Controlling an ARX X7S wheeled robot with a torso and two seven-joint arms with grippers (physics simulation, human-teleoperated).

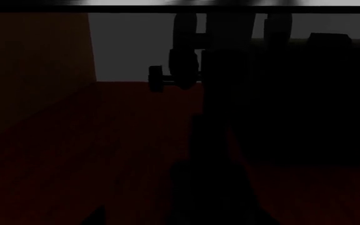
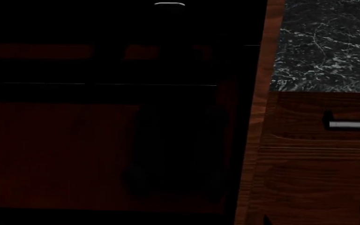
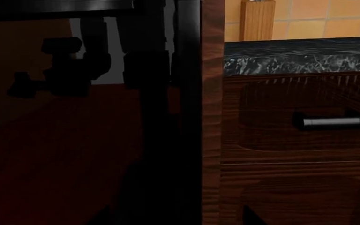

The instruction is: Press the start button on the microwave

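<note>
The microwave and its start button are not in view in any frame. My left gripper (image 1: 185,221) shows only as two dark fingertips (image 1: 99,219) at the picture's edge, set wide apart with nothing between them, facing a dark glossy reddish panel (image 1: 105,154). My right gripper (image 3: 176,220) shows the same way, its fingertips (image 3: 245,216) wide apart and empty, facing the edge where the dark panel (image 3: 73,154) meets a wooden cabinet (image 3: 292,187). The head view does not clearly show either gripper.
A dark glossy appliance front (image 2: 105,140) fills the head view's left and reflects dim arm shapes. At the right are a wooden cabinet post (image 2: 258,117), a drawer with a metal handle (image 2: 354,124), and a black marble counter (image 2: 327,42). A wooden block (image 3: 258,18) stands against orange tiles.
</note>
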